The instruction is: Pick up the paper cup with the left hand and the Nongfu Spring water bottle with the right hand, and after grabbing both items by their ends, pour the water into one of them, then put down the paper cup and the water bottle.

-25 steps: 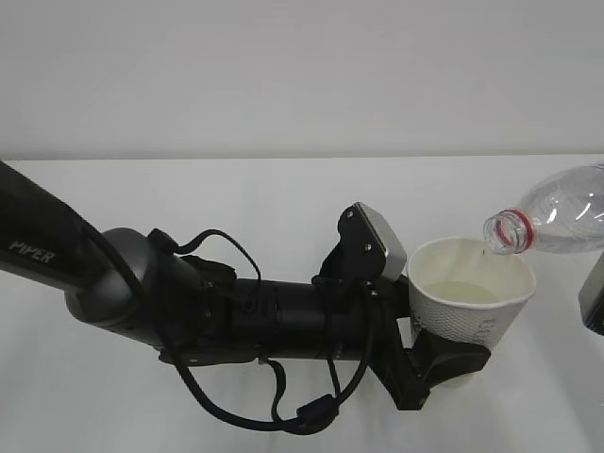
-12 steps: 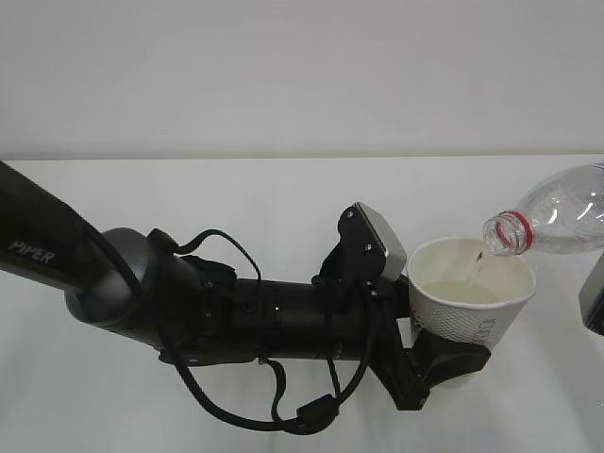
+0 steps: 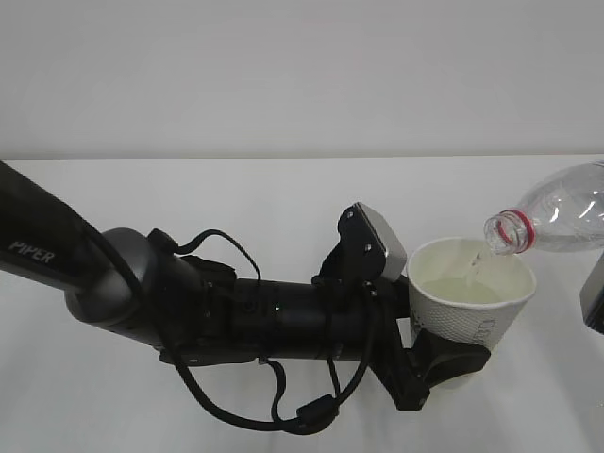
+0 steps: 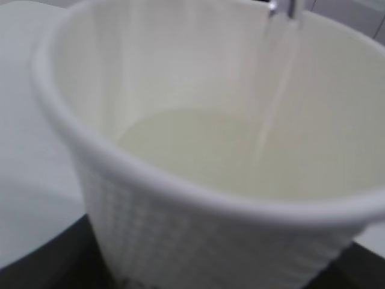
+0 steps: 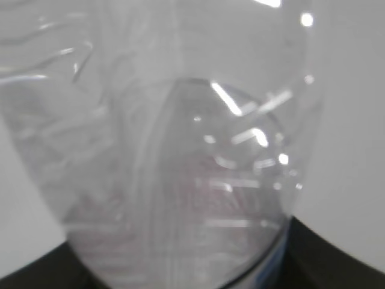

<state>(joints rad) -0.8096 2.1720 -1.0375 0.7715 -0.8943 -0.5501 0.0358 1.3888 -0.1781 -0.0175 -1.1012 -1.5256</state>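
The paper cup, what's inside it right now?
The paper cup holds a shallow pool of water, with a thin stream falling in from the tilted bottle above its rim. The cup's bottom is hidden beneath the water.

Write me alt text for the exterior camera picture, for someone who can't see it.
A tilted, uncapped clear water bottle pours a thin stream of water into a white paper cup held by the black left gripper of an arm marked PIPER. The cup is partly filled. The scene sits over a white table against a pale wall.
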